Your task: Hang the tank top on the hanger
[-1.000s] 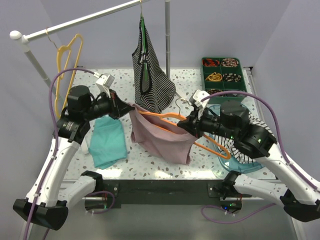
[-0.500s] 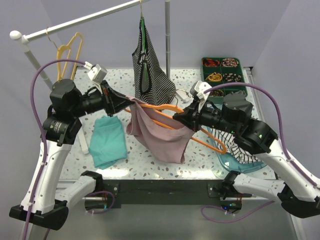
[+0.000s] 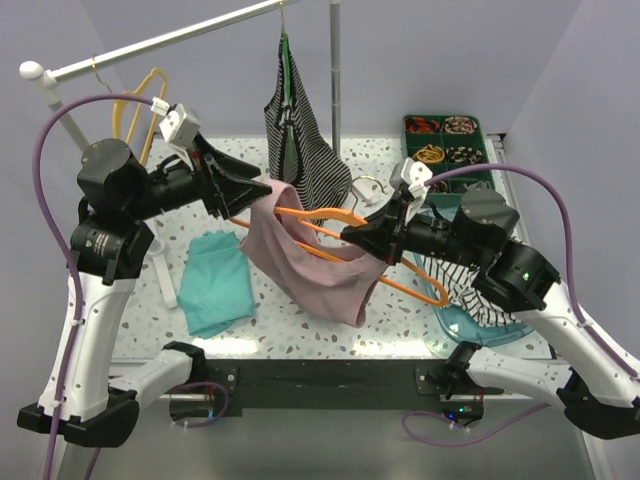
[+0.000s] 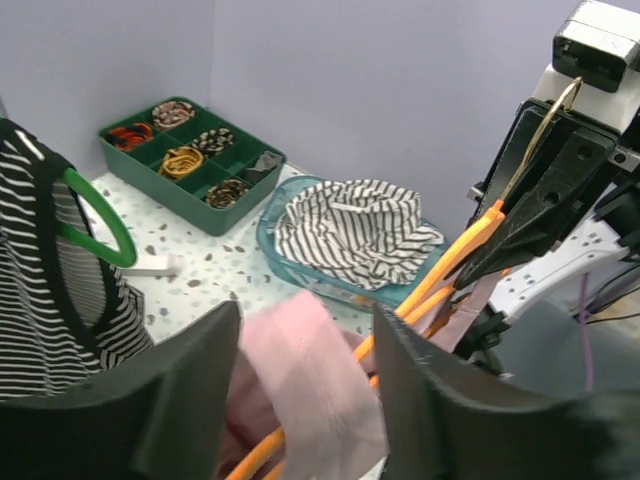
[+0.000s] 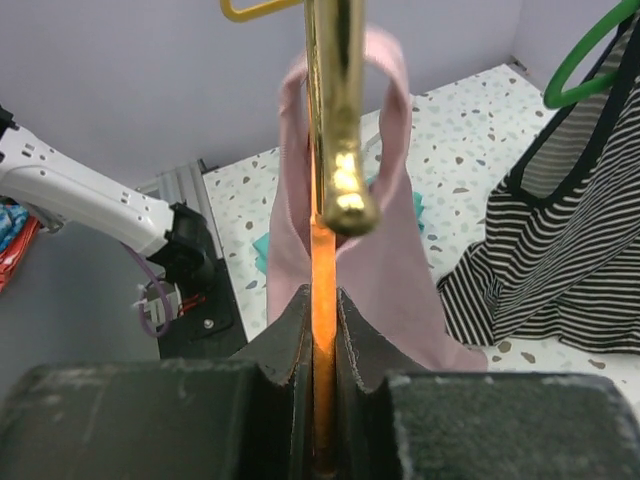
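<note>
The mauve-pink tank top [image 3: 315, 265] hangs off the orange hanger [image 3: 400, 272] above the middle of the table. My right gripper [image 3: 347, 235] is shut on the hanger [image 5: 322, 262] just below its gold hook [image 5: 335, 120], with pink cloth [image 5: 405, 270] draped on both sides. My left gripper [image 3: 262, 190] stands open at the hanger's left end. In the left wrist view a pink strap [image 4: 300, 365] lies loosely between the spread fingers [image 4: 190, 400], over the orange hanger arm [image 4: 455, 265].
A striped top on a green hanger [image 3: 300, 150] hangs from the rail [image 3: 160, 40] just behind, beside a yellow hanger [image 3: 135, 110]. Teal cloth [image 3: 218, 280] lies front left. A green tray [image 3: 445, 140] and a blue basket [image 3: 470, 322] of striped cloth sit at the right.
The left gripper, shut on the strap before, has opened. Both arms have lifted, and the hanger with the top has risen and shifted slightly left.
</note>
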`<act>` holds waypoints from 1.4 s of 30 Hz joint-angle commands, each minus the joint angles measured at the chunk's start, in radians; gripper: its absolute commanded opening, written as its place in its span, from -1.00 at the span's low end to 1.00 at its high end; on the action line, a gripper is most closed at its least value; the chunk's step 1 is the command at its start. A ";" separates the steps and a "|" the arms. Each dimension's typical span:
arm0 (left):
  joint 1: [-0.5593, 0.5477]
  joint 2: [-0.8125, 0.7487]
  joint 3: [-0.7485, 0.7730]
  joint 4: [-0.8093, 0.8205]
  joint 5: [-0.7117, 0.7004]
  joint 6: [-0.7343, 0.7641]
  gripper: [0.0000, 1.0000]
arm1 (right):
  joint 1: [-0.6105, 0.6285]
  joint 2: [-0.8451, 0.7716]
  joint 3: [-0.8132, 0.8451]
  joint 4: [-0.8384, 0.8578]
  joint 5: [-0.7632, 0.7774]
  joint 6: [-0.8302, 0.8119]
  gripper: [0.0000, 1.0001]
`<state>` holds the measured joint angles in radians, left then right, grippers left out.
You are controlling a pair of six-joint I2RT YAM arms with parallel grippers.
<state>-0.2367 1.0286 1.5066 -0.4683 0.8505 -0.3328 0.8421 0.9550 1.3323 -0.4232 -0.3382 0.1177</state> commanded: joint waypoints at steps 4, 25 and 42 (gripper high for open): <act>0.007 0.004 0.069 -0.010 -0.015 0.051 0.55 | -0.003 -0.019 0.047 0.063 -0.007 0.019 -1.00; 0.007 -0.064 0.202 0.268 0.186 0.107 0.68 | -0.003 0.071 0.212 0.067 -0.143 0.063 -1.00; -0.012 -0.016 -0.045 0.007 0.369 0.417 0.65 | -0.003 0.071 0.180 -0.081 -0.165 -0.004 -1.00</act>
<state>-0.2371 1.0344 1.4582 -0.4564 1.1584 0.0154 0.8421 1.0813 1.5196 -0.5083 -0.4908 0.1383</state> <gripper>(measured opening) 0.828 0.081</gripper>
